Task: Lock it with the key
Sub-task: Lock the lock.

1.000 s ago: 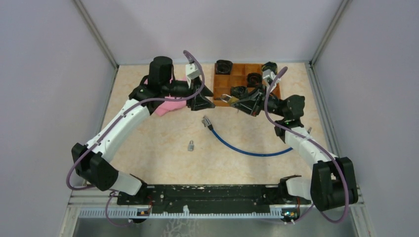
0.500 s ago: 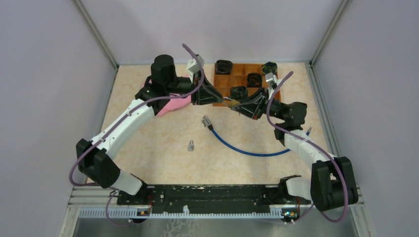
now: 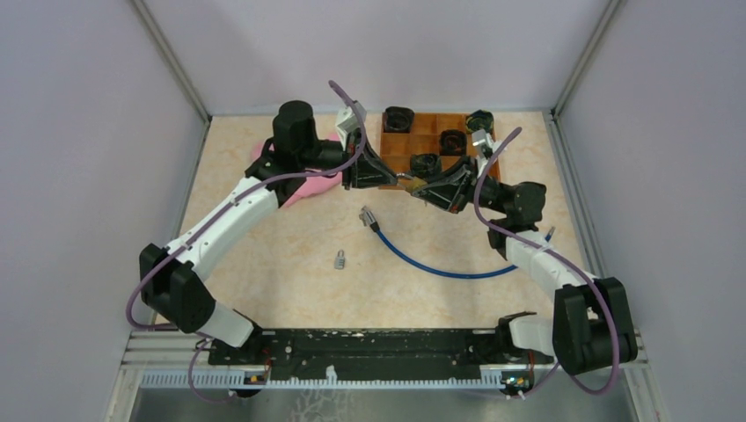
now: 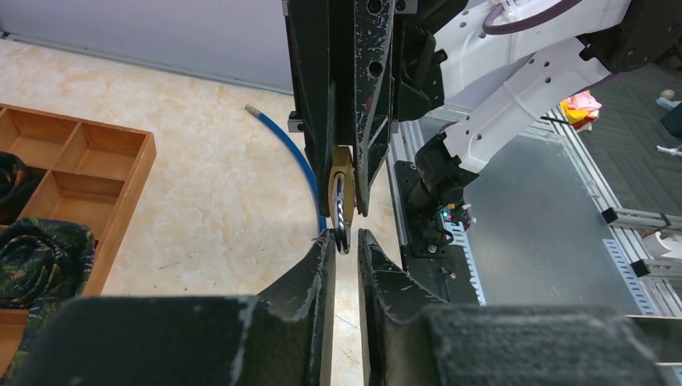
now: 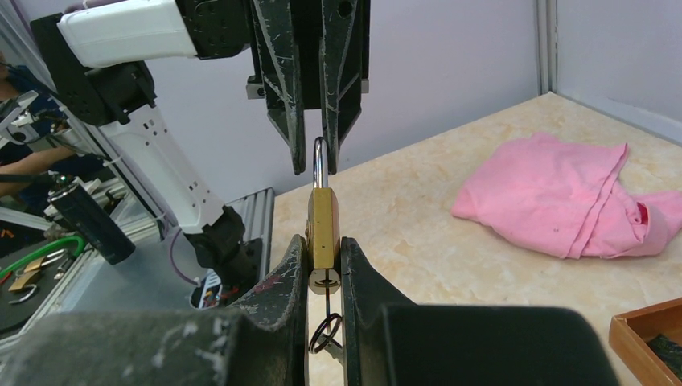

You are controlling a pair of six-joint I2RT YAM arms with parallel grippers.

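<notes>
Padlock (image 5: 324, 229): brass body clamped between the fingers of the right claw (image 5: 323, 248) and held off the counter (image 5: 418, 233), with the key ring (image 5: 324, 334) hanging beneath the keyway and the shackle (image 5: 319, 161) poking out past the tips. Left claw (image 5: 316, 165) sits nose-to-nose with it, jaws narrowed to a slit astride the shackle crown; contact there cannot be told. Step looks like securing the shackle; next likely calls for a firm pinch and a straight push toward the body, right claw rigid.
</notes>
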